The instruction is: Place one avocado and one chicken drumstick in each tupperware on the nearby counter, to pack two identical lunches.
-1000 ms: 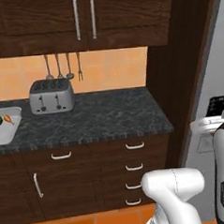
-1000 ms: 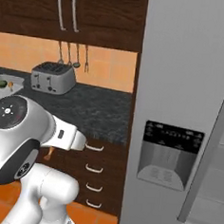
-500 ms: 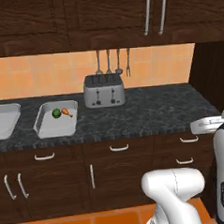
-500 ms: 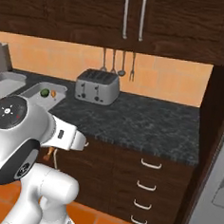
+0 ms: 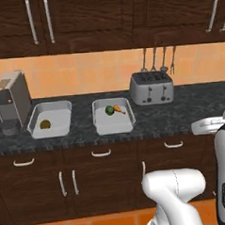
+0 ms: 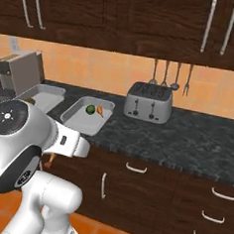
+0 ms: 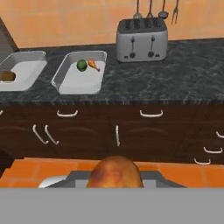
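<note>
Two white tupperware trays sit side by side on the black marbled counter (image 5: pixel 180 117). The right tray (image 5: pixel 113 123) (image 6: pixel 84 120) (image 7: pixel 81 83) holds a green avocado (image 5: pixel 109 110) (image 6: pixel 90 109) (image 7: pixel 81 65) and an orange chicken drumstick (image 5: pixel 118 109) (image 6: pixel 100 110) (image 7: pixel 93 64). The left tray (image 5: pixel 53 115) (image 6: pixel 43 94) (image 7: pixel 24 65) holds one olive-brown rounded item (image 5: pixel 45 124) (image 7: pixel 6 76). My gripper (image 7: pixel 114 180) is well in front of the counter at drawer height, shut on a second brown chicken drumstick (image 7: pixel 114 172) (image 6: pixel 51 159), which hides the fingertips.
A silver toaster (image 5: pixel 151 87) (image 6: pixel 149 102) (image 7: pixel 142 38) stands right of the trays, with utensils (image 5: pixel 158 59) hanging above it. A coffee machine (image 5: pixel 12 104) (image 6: pixel 23 71) stands at the counter's left end. Dark cabinets hang overhead, and drawer fronts with silver handles sit below.
The whole picture has slid right, so the cameras have travelled left along the counter. The fridge has left view; both trays and the coffee machine have come in. The gripper stays shut on its drumstick.
</note>
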Robot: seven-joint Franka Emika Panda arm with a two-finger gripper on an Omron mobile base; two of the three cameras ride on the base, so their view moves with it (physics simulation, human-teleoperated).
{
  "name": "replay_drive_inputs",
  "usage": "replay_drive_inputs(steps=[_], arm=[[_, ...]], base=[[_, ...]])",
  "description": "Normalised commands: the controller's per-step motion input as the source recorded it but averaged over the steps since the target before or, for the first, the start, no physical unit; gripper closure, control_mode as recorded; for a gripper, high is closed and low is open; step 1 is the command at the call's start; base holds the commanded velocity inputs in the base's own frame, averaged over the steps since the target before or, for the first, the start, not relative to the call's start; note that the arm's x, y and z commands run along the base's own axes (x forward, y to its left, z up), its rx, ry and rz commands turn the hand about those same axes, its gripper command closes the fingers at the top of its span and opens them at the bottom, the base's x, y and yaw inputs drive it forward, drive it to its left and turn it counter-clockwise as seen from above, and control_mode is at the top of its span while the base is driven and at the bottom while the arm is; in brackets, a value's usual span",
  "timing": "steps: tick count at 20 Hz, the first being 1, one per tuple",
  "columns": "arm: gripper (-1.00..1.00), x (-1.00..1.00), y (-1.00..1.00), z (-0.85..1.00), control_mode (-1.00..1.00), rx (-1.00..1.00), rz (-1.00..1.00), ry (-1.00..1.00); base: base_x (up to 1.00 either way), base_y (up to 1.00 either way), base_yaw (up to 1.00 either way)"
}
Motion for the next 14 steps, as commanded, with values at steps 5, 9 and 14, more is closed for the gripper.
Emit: replay_drive_inputs(steps=[5,9,14], arm=[[1.00,0.00,0.00,0.00,1.00,0.00,0.00,0.00],[1.00,0.00,0.00,0.00,1.00,0.00,0.00,0.00],[1.00,0.00,0.00,0.00,1.00,0.00,0.00,0.00]], base=[[0.90,1.00,0.00],[0.77,1.00,0.00],[0.40,1.00,0.00]])
